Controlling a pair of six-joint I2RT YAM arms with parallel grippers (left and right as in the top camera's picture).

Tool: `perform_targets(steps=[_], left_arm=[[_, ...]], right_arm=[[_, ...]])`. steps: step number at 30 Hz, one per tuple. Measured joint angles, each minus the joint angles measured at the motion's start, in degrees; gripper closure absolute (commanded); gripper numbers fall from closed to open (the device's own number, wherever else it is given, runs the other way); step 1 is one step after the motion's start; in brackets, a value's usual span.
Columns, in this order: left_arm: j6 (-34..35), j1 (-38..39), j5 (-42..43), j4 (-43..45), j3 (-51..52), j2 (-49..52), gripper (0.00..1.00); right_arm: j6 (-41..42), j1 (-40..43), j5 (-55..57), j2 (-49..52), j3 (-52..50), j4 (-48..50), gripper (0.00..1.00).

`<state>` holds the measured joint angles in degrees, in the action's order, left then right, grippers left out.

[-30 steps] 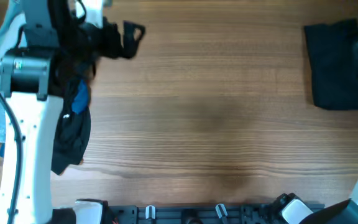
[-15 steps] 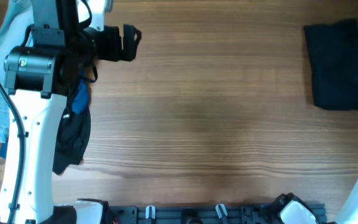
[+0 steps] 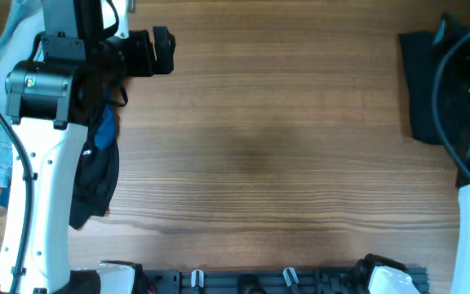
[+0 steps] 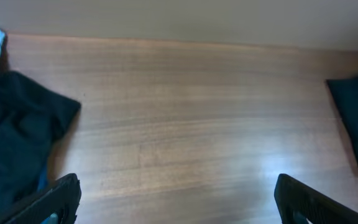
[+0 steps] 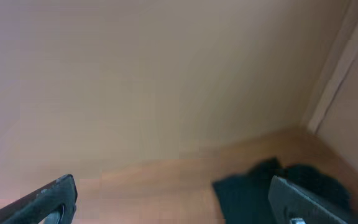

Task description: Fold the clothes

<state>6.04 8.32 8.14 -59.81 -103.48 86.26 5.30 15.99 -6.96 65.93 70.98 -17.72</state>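
Black soft-fabric clothes (image 3: 427, 90) lie flat, upper right of overhead frame. Dark crumpled cloth heap (image 3: 96, 175) at left edge. Left gripper (image 3: 163, 51) and right gripper (image 5: 173, 198): jaws wide apart, empty. Fabric judged light, limp, unbreakable; pinch a hem edge.

We look straight down on the brown wooden table (image 3: 284, 147); our left wrist view slants down on it from well above, sharing the black folded fabric (image 3: 419, 90); right wrist faces a beige wall (image 5: 166, 74).
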Motion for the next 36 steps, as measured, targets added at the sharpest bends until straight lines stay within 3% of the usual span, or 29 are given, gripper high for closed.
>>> perform_targets(steps=[12, 36], left_arm=[[0.3, 0.0, -0.2, -1.5, 0.0, 0.0, 0.00], [0.3, 0.0, -0.2, -2.9, 0.0, -0.3, 0.00]], right_arm=[[1.3, -1.9, 3.0, -0.1, 0.1, -11.3, 0.00], [1.3, -1.9, 3.2, 18.4, 0.1, -11.9, 0.00]])
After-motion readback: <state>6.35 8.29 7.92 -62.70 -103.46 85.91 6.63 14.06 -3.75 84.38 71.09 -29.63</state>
